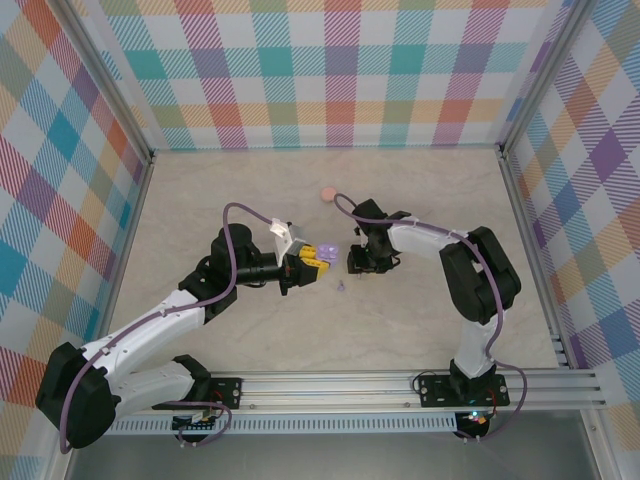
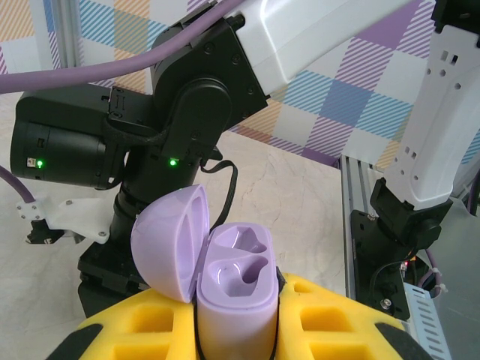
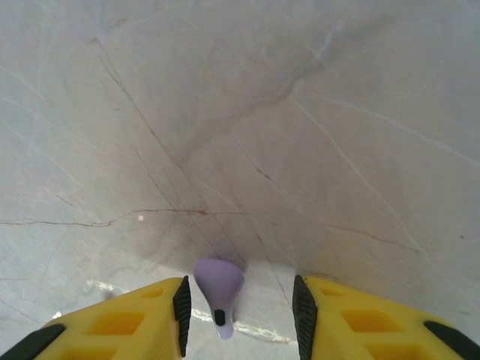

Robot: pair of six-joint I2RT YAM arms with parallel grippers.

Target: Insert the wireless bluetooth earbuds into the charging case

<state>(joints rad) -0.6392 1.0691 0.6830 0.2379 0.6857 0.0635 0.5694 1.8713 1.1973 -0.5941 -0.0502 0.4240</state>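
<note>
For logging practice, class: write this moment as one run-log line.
left pincer: shut on charging case, lid open, empty | right pincer: open, lilac earbud between jaws

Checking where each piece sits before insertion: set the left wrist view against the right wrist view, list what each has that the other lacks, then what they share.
Left wrist view: the open lilac charging case, both wells empty, clamped in the left gripper, with the right arm behind it. Right wrist view: one lilac earbud lying on the table between the open jaws of the right gripper, nearer one pad. Both: the pale marbled table and yellow fingers in the foreground.
</note>
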